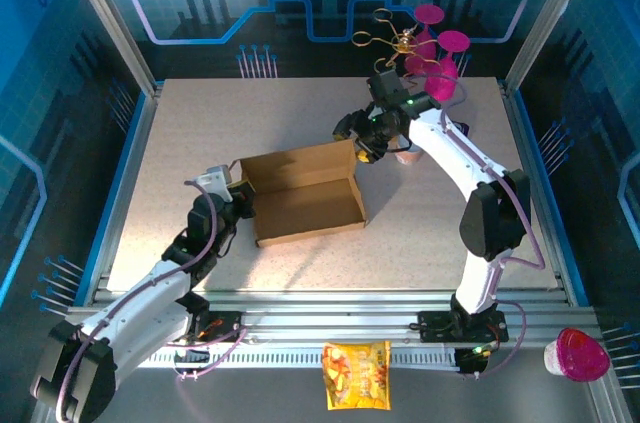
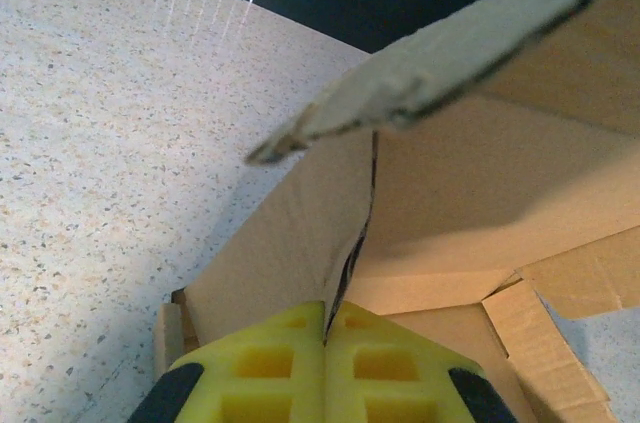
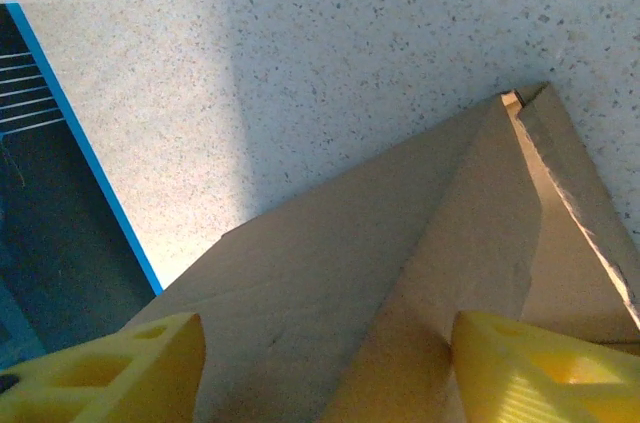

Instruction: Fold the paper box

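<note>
Left gripper: yellow pads were pressed flat together, with a fold seam of the paper box rising straight from the line where they met; the jaws were closed on the cardboard at that corner. In the overhead view the left gripper sat at the left end of the paper box. Above it in the left wrist view a loose flap edge hung tilted over the box's interior.

Right gripper: the two yellow fingers stood well apart, straddling a raised ridge of cardboard without pinching it; the right-hand finger lay against the panel. Overhead, the right gripper was at the box's far right corner, above the upright rear panel.

The box lay as an open brown tray near the middle of the speckled table, its rear panel raised and its base flat.

At the far edge stood a gold wire rack bearing pink cups. On the near rail lay a yellow snack bag, and to its right a pink-lidded cup.
</note>
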Controlling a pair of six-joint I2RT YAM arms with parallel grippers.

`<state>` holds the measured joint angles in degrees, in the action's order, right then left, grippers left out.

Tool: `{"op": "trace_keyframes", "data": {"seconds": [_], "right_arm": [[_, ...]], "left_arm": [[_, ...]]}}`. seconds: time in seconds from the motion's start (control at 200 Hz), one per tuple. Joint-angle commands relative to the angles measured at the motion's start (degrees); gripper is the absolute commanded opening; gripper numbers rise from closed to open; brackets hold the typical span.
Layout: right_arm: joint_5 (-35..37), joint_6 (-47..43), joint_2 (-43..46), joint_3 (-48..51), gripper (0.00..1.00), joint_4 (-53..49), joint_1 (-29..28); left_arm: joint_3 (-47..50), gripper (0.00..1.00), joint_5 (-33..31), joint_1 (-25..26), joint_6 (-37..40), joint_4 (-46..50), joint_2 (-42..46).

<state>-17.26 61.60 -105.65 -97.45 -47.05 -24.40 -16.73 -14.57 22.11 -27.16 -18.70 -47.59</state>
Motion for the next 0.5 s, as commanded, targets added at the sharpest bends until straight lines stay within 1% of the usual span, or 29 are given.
{"op": "trace_keyframes", "data": {"seconds": [0.0,0.155,0.37,0.42,0.495], "right_arm": [[-2.09,-0.49,0.24,1.97,0.63,-1.03,-0.20],[-0.43,-3.19,1.45,4.43,0.62,-1.41,-0.42],[0.59,-5.97,4.28,9.82,0.56,1.60,-0.68],[1.01,-6.53,4.99,11.02,0.54,2.06,-0.80],[1.50,-6.94,5.93,12.70,0.53,3.02,-0.83]], "left_arm": [[-1.59,0.00,1.22,1.07,-2.47,2.40,-0.40],[-2.18,0.00,1.74,1.18,-5.29,6.28,0.68],[-1.97,0.00,3.05,1.11,-9.42,10.62,3.63],[-1.85,0.03,3.36,1.16,-10.01,11.63,4.45],[-1.95,0.12,4.15,1.18,-10.82,13.39,5.84]]}}
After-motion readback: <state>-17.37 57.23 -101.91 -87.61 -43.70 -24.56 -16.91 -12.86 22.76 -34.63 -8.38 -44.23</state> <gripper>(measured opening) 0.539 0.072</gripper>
